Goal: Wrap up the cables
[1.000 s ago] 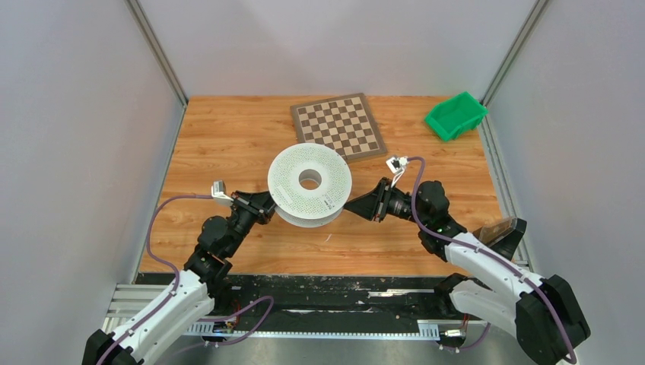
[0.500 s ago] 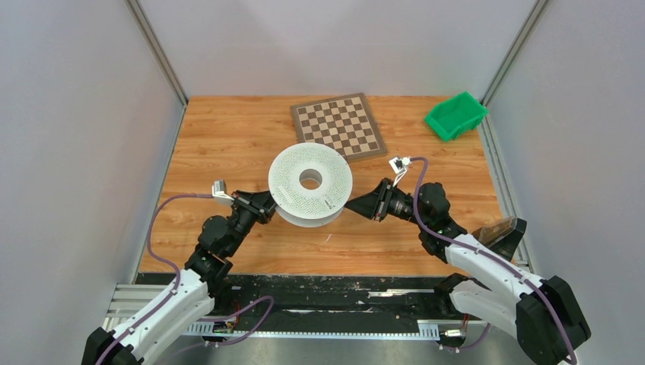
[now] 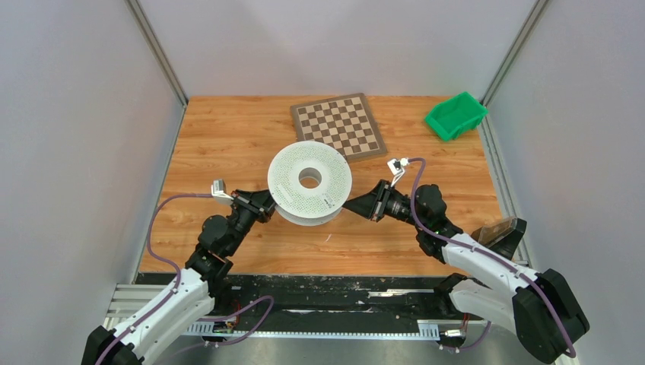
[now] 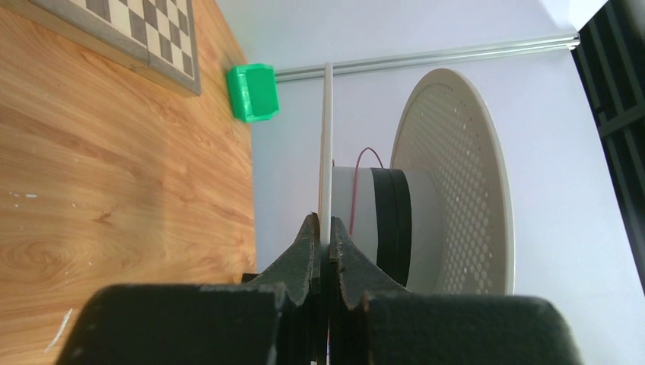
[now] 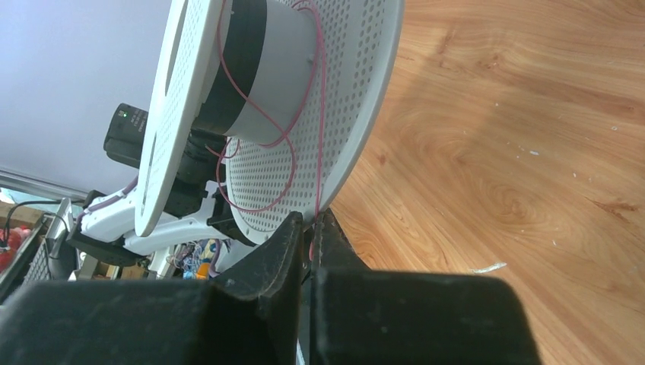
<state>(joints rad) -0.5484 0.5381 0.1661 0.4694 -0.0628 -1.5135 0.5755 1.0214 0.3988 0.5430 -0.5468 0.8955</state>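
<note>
A wooden worktop point(image 3: 228, 137) is sitting between grey walls. Near its middle the spool point(image 3: 289, 171) is being held level in the air with its axis upright. A thin red cable point(image 5: 319, 129) is looping loosely round the hub and running across a flange to its rim. The right jaws are gripping that cable, pressed together, at the spool's right rim. The left jaws are pinching a flange edge on the opposite side. The cable is thus lying nearer the right arm, which looks placed to lead it round the hub. A chessboard point(image 3: 338, 126) and a green bin point(image 3: 455, 116) are standing behind.
</note>
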